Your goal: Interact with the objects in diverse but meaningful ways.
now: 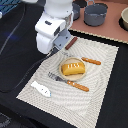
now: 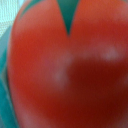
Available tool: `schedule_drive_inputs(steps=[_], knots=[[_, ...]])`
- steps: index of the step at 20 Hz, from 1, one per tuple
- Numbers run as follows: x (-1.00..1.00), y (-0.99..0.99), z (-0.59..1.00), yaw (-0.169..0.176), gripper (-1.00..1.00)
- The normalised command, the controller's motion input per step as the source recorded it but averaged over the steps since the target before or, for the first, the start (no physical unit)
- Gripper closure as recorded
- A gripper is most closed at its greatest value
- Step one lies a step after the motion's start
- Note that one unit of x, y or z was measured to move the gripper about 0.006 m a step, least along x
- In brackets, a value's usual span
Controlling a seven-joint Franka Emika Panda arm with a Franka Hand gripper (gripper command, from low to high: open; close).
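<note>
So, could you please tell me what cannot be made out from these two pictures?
- Claw: in the exterior view the arm's white body hides most of it; open or shut is unclear.
- Tomato: fills the wrist view, blurred, cut off by the edges; whether it is gripped is unclear. It cannot be seen in the exterior view.
- Bowl: cut off by the exterior view's right edge.
- Grey pots: contents not visible.

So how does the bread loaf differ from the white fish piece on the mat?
The bread loaf is yellow with ridges on top; the white fish piece is pale and smooth.
The loaf sits on a small plate near the mat's middle; the fish lies straight on the mat, near the corner at the exterior view's left.
The loaf looks bulkier and rounder; the fish looks flatter and slimmer.
Both lie apart from the gripper.
</note>
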Motion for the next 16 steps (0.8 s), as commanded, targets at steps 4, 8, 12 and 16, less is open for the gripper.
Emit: schedule_drive_inputs(steps=[4, 8, 12, 16], knots=[[-0.01, -0.16, -0.17, 0.012, 1.00], [-0.09, -0.15, -0.23, 0.005, 1.00], [-0.14, -0.13, -0.26, 0.008, 1.00], [-0.16, -0.13, -0.28, 0.013, 1.00]])
